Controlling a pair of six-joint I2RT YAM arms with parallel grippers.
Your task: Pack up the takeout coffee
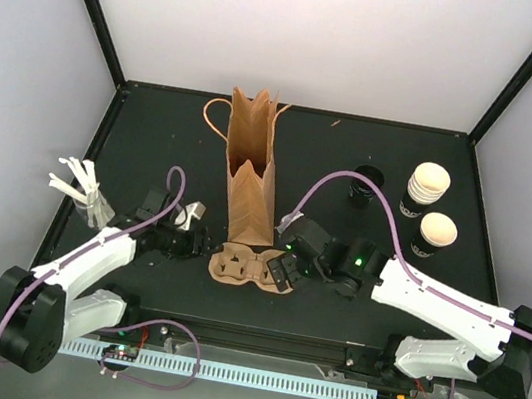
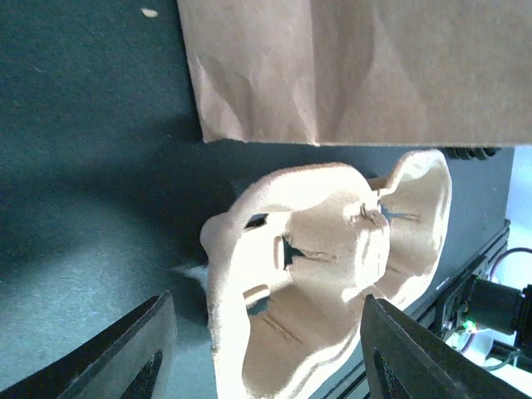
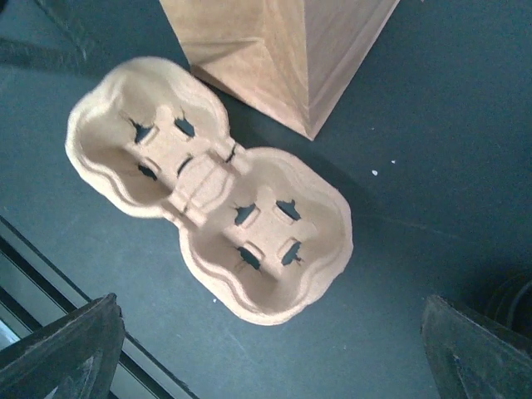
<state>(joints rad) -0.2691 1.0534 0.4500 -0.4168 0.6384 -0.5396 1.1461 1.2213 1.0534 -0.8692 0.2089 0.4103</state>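
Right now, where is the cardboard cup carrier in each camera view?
Top external: cup carrier low centre, between the two arms.
Left wrist: cup carrier centre right, tilted.
Right wrist: cup carrier centre, both halves showing.
Shared landmark: brown paper bag, just above it everywhere.

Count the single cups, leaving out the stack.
1: the white-lined cup just nearer than the stack, at far right. None appears hidden.

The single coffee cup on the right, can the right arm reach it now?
Probably yes. The right pincer is open and empty by the carrier, the single cup stands upright on that arm's side, and nothing lies between them; only the cup stack stands close behind it.
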